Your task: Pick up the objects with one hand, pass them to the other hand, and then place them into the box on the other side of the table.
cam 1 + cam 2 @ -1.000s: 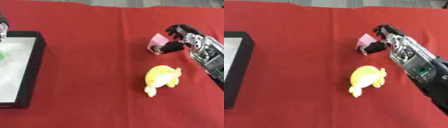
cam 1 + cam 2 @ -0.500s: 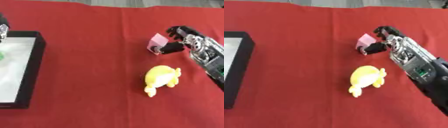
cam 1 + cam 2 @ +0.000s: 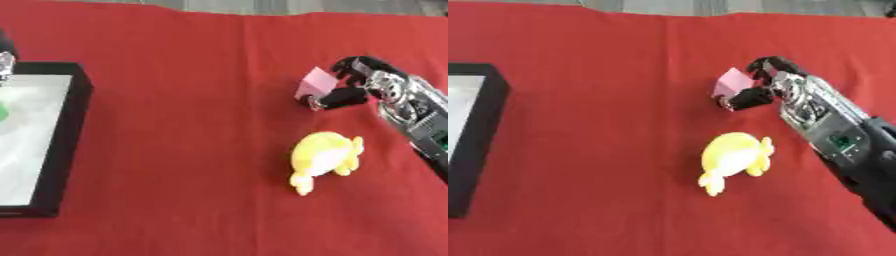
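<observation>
Right eye view: right hand (image 3: 773, 86) pinches the pink block (image 3: 731, 81), seemingly light and stiff, held by opposite faces.

Quick tally on the red cloth (image 3: 192, 75), 1 of those, spread across the whole surface. 1 yellow plush toy (image 3: 325, 158) lying near the right side. 1 small pink block (image 3: 313, 83) up beyond it, pinched in the curled fingers of the right hand (image 3: 773, 86), and that is the 1 robot hand plainly in view. 1 black-rimmed box (image 3: 72, 125) with a pale floor at the left edge, and inside it 1 green thing (image 3: 3, 112), only a sliver showing at the frame's border. So 2 loose pieces outside the box, 1 in it.
</observation>
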You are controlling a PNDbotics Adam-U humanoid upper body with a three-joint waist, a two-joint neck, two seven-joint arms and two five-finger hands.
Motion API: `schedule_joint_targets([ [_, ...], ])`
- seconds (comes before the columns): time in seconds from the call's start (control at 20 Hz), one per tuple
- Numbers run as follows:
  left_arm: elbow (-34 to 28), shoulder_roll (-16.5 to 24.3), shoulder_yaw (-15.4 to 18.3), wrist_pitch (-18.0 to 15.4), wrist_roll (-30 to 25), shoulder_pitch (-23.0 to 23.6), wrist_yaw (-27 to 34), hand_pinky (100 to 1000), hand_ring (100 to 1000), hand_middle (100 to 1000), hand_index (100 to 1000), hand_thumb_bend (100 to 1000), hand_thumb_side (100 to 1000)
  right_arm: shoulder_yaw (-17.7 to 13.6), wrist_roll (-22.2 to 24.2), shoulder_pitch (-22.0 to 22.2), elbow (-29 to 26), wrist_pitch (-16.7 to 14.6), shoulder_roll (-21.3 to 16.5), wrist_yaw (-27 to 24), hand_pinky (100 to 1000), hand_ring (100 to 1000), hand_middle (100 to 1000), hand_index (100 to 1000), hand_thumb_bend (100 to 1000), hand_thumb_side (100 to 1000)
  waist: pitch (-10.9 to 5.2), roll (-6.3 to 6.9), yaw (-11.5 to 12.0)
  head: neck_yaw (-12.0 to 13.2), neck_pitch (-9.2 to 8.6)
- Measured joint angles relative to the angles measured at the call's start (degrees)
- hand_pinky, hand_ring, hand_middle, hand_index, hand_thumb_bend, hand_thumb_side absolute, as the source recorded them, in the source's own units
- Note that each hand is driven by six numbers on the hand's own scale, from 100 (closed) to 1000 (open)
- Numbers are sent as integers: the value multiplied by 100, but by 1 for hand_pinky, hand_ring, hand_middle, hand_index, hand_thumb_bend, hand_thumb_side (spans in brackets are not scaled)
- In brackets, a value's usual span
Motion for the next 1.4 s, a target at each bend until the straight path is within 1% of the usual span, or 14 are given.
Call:
schedule_joint_targets([
  [0.4, 1, -2, 0, -3, 3, 0, -2, 829, 655, 616, 667, 100, 298, 2, -187, -1, 89, 24, 0, -245, 894, 858, 813, 880, 494, 411, 40, 0, 33, -26, -5],
  [0.55, 2, -2, 0, -4, 4, 0, -9, 829, 656, 616, 667, 100, 298, 3, -254, 0, 128, 23, 1, -299, 893, 856, 809, 874, 474, 380, 65, 0, 44, -33, -6],
  [0.75, 2, -2, 0, -8, 5, -1, -13, 830, 657, 617, 667, 100, 292, 3, -319, 0, 173, 30, 1, -361, 895, 852, 800, 863, 435, 240, 69, 0, 44, -41, -6],
  [0.8, 2, -2, 0, -8, 5, -1, -14, 830, 657, 617, 667, 100, 291, 3, -328, 1, 187, 34, 1, -379, 895, 851, 799, 862, 434, 233, 69, 0, 43, -41, -6],
  [0.85, 3, -2, 0, -8, 5, -1, -14, 831, 657, 617, 667, 100, 287, 3, -336, 1, 194, 40, 1, -398, 896, 850, 797, 859, 433, 196, 69, 0, 41, -41, -6],
  [0.9, 3, -2, 0, -8, 5, -1, -15, 831, 657, 617, 667, 100, 287, 3, -339, 1, 196, 42, 1, -412, 896, 849, 797, 859, 434, 194, 69, 0, 39, -41, -6],
  [0.95, 4, -2, 0, -9, 4, -1, -15, 832, 657, 617, 667, 100, 287, 3, -342, 1, 197, 43, 1, -428, 896, 848, 794, 856, 407, 212, 69, 0, 37, -41, -7],
  [1.15, 9, -2, 0, -9, 4, -2, -17, 832, 656, 616, 667, 100, 286, 2, -394, -2, 213, 40, 1, -483, 897, 846, 784, 843, 335, 205, 69, 0, 37, -42, -48],
  [1.4, 36, -3, 0, -14, 10, -3, -17, 833, 656, 615, 666, 100, 288, 2, -488, -4, 226, 46, 1, -551, 893, 843, 773, 829, 291, 177, 69, 0, 42, -48, -52],
])
